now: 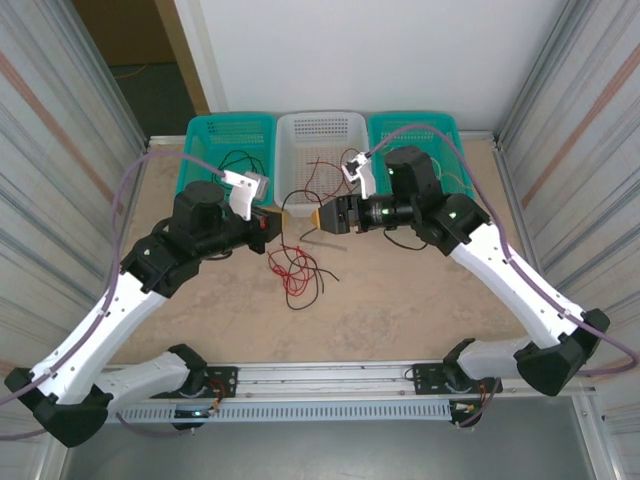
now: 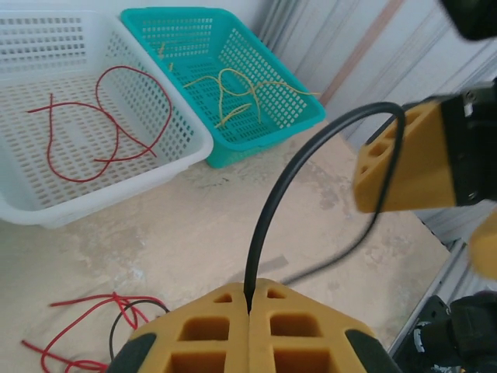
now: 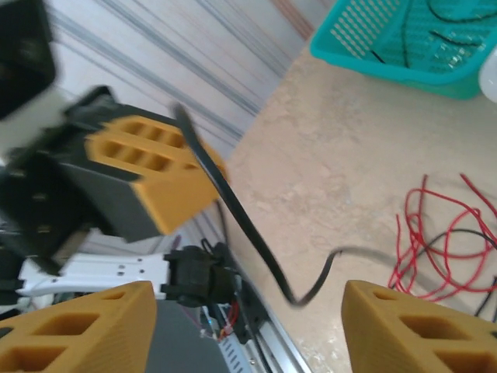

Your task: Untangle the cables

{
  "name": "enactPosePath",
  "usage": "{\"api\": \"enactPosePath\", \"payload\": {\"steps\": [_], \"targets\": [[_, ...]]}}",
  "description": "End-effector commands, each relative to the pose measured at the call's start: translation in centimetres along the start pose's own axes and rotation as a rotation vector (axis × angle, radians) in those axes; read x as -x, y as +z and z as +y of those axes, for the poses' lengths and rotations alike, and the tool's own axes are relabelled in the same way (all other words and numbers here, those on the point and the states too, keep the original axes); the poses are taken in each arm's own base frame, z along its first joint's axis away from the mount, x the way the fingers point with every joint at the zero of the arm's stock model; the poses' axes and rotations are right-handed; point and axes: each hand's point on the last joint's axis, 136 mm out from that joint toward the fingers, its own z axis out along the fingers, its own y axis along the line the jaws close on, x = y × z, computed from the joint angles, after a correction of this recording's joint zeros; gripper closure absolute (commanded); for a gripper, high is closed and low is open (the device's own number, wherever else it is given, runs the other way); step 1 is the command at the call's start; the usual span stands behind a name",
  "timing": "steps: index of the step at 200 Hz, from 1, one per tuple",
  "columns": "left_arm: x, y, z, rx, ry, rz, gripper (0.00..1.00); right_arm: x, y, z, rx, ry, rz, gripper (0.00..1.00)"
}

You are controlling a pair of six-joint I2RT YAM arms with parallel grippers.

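Pinches black cable in L gripper, pads pressed together. Holds R gripper spread wide nr same cable, w/ red/blk tangle on table nearby.

Left gripper blurred in right wrist view, black cable smeared, red cables cut off at right edge

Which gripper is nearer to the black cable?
Left. The left gripper is shut on the black cable; the right gripper is open, the cable loose between its fingers.
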Motion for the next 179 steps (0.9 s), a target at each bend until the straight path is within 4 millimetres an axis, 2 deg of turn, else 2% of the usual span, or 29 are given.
{"api": "enactPosePath", "payload": {"steps": [1,16,35,59,71,81,94,110,132,158,179], "targets": [[1.3,-1.4,0.3,0.045,-0.015,-0.026,1.00,-0.9,1.7,-2.6,-0.125,0.017,0.010,0.35],[1.1,-1.2,0.3,0.044,-0.032,-0.009,1.00,-0.9,2.4,-4.0,-0.202,0.029,0.004,0.37],[0.2,-0.8,1.4,0.098,-0.050,0.030,1.00,-0.6,2.5,-7.0,-0.343,0.068,-0.011,0.39],[-1.5,-0.9,5.3,0.307,-0.113,0.127,1.00,0.0,0.9,-10.0,-0.471,0.122,-0.055,0.37],[-1.9,-1.5,7.8,0.431,-0.187,0.161,1.00,0.1,0.2,-10.5,-0.457,0.146,-0.062,0.37],[-1.8,-2.0,9.4,0.495,-0.255,0.164,1.00,0.2,-0.1,-10.0,-0.420,0.143,-0.071,0.37],[-0.7,-2.2,10.8,0.516,-0.323,0.130,1.00,0.4,-0.5,-9.1,-0.383,0.113,-0.092,0.36],[1.6,-2.4,12.1,0.531,-0.371,0.053,1.00,0.4,-0.9,-8.5,-0.364,0.097,-0.110,0.34],[5.2,-2.0,14.5,0.543,-0.423,-0.049,1.00,0.0,-0.9,-8.5,-0.360,0.099,-0.101,0.34],[9.1,-1.0,18.2,0.545,-0.504,-0.137,1.00,-0.9,-0.5,-8.1,-0.325,0.097,-0.076,0.35],[12.3,-1.1,20.6,0.562,-0.535,-0.232,1.00,-1.8,-0.4,-7.9,-0.330,0.084,-0.065,0.35]]}}
